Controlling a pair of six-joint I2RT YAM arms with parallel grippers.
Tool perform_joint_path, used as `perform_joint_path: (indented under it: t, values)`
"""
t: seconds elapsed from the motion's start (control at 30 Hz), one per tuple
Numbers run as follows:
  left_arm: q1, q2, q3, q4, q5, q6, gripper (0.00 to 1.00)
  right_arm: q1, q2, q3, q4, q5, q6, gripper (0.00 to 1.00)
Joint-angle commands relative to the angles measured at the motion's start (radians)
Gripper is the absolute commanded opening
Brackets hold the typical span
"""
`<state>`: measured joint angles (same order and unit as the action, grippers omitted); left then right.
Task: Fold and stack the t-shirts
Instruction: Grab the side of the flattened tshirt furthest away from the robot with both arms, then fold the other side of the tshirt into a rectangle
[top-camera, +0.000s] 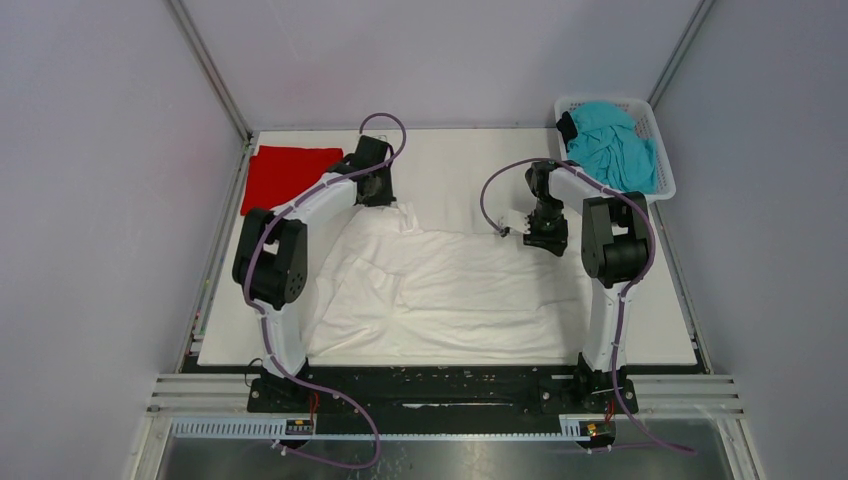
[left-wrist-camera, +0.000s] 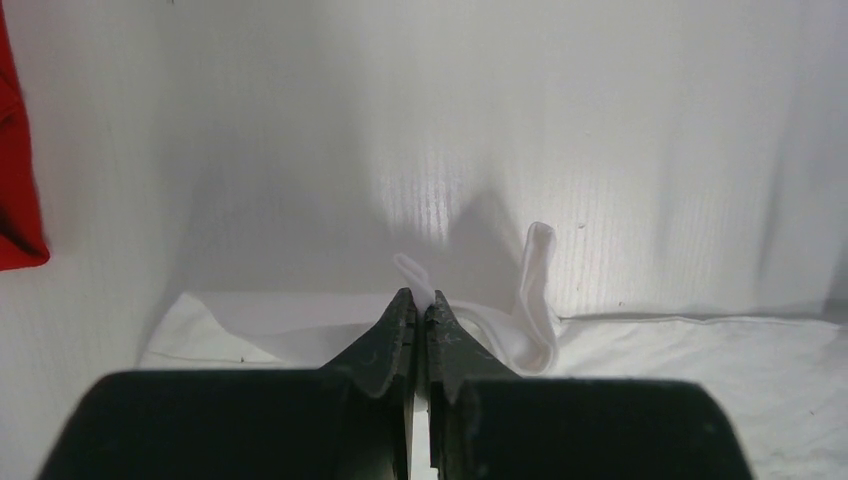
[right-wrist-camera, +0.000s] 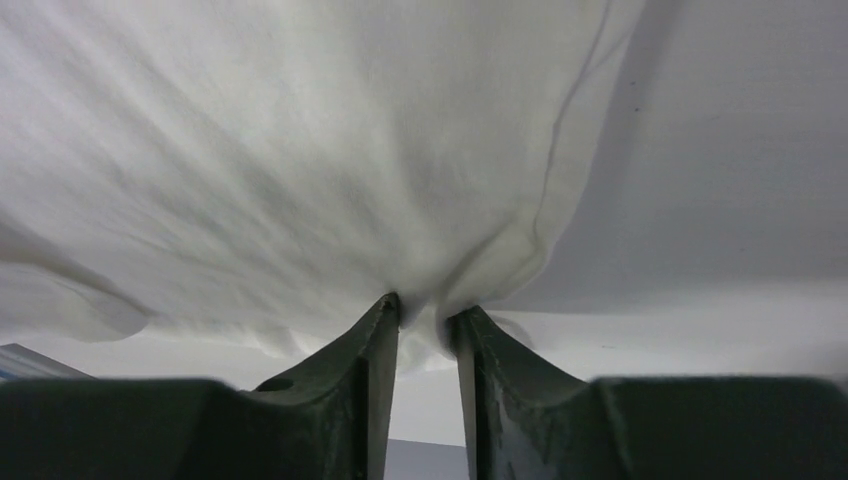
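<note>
A white t-shirt (top-camera: 450, 285) lies spread and wrinkled over the middle of the table. My left gripper (top-camera: 385, 200) is shut on its far left edge; in the left wrist view (left-wrist-camera: 421, 300) a thin fold of white cloth (left-wrist-camera: 530, 300) sticks up between the closed jaws. My right gripper (top-camera: 545, 238) is closing on the far right edge; in the right wrist view (right-wrist-camera: 425, 318) bunched white cloth (right-wrist-camera: 300, 180) fills the gap between the jaws. A folded red t-shirt (top-camera: 288, 175) lies at the far left, also seen in the left wrist view (left-wrist-camera: 15, 160).
A white basket (top-camera: 655, 140) at the far right corner holds a teal t-shirt (top-camera: 610, 145) over a dark one (top-camera: 567, 128). Grey walls and metal posts close in the table (top-camera: 450, 160) on three sides.
</note>
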<state>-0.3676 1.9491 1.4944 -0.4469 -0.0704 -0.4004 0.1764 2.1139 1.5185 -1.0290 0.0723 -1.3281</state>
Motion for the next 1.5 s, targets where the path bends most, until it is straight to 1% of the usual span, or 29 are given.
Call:
perform_joint_path:
  t: [0.0,0.03,0.13,0.2,0.3,0.43,0.57,0.7,0.83,0.97,1.23,1.37,1.47]
  values:
    - [-0.001,-0.070,-0.021,0.055,0.029,0.009,0.00,0.006,-0.021,0.002,0.012,0.029,-0.015,0.31]
    - [-0.001,-0.073,-0.025,0.056,0.029,0.011,0.00,0.006,-0.019,0.004,0.018,0.036,-0.016,0.26]
    - [-0.001,-0.079,-0.034,0.056,0.025,0.015,0.00,0.006,-0.010,0.004,0.043,0.057,-0.016,0.18]
    - [-0.001,-0.085,-0.039,0.057,0.023,0.017,0.00,0.006,-0.006,0.001,0.063,0.068,-0.009,0.09]
    - [0.000,-0.100,-0.056,0.067,0.026,0.017,0.00,0.006,-0.009,-0.005,0.086,0.077,0.010,0.05]
    - [-0.012,-0.130,-0.092,0.085,0.036,0.016,0.00,0.018,-0.049,-0.051,0.138,0.088,0.033,0.05]
    - [-0.034,-0.179,-0.140,0.084,0.021,0.023,0.00,0.038,-0.129,-0.131,0.242,0.111,0.047,0.04]
    - [-0.051,-0.252,-0.203,0.087,-0.009,0.015,0.00,0.058,-0.205,-0.174,0.268,0.108,0.045,0.03]
    - [-0.077,-0.328,-0.305,0.120,-0.015,-0.014,0.00,0.085,-0.267,-0.236,0.261,0.088,-0.038,0.02]
    - [-0.116,-0.405,-0.376,0.119,-0.036,-0.022,0.00,0.119,-0.335,-0.321,0.249,0.090,-0.128,0.01]
    - [-0.158,-0.601,-0.494,0.009,-0.061,-0.070,0.00,0.166,-0.474,-0.420,0.200,0.086,-0.197,0.01]
    - [-0.197,-0.686,-0.541,-0.065,-0.102,-0.125,0.00,0.188,-0.544,-0.482,0.196,0.078,-0.242,0.01]
    - [-0.219,-0.749,-0.575,-0.122,-0.105,-0.178,0.00,0.190,-0.592,-0.537,0.209,0.066,-0.282,0.01]
